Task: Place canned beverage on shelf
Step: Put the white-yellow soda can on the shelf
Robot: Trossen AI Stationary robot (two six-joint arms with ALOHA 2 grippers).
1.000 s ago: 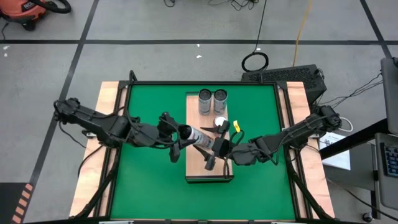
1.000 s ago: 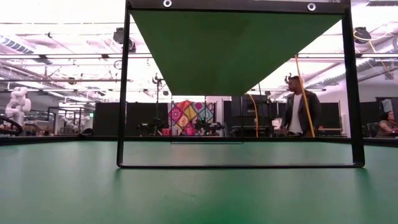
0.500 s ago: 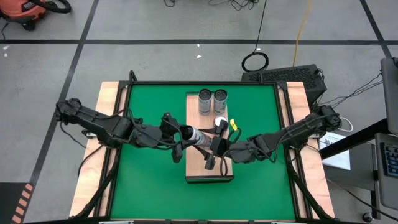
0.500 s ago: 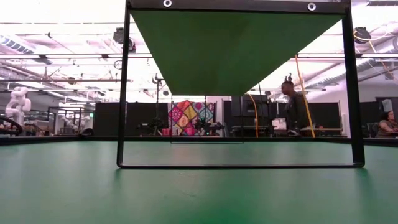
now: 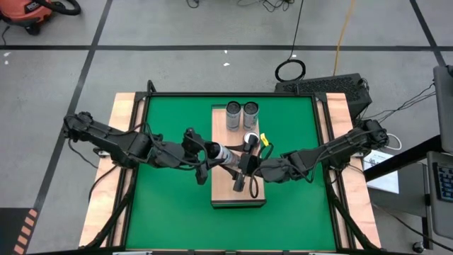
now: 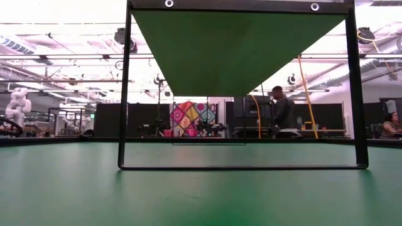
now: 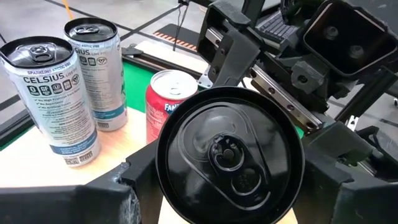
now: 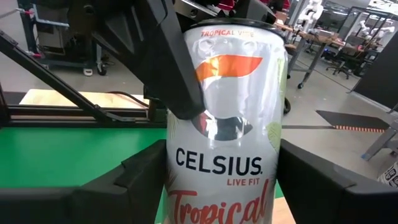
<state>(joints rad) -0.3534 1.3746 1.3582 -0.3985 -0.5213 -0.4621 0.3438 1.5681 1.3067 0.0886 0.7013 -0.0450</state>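
red can (image 7: 163, 99) half hidden behind can (image 7: 229, 152)

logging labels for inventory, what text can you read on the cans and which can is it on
"CELSIUS", "LIVE FIT", "TROPICAL VIBE", cut-off "Tropical": held can, between both grippers.
"CELSIUS", "SPARKLING": nearer silver can on the shelf.
Second silver can: print too small.
Red can: only "FAN" shows.

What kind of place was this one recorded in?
Probably a robotics lab or workshop hall. The green-topped table stands on a bare grey floor with taped lines. Beyond it run dark workbenches with equipment and a white humanoid robot figure.
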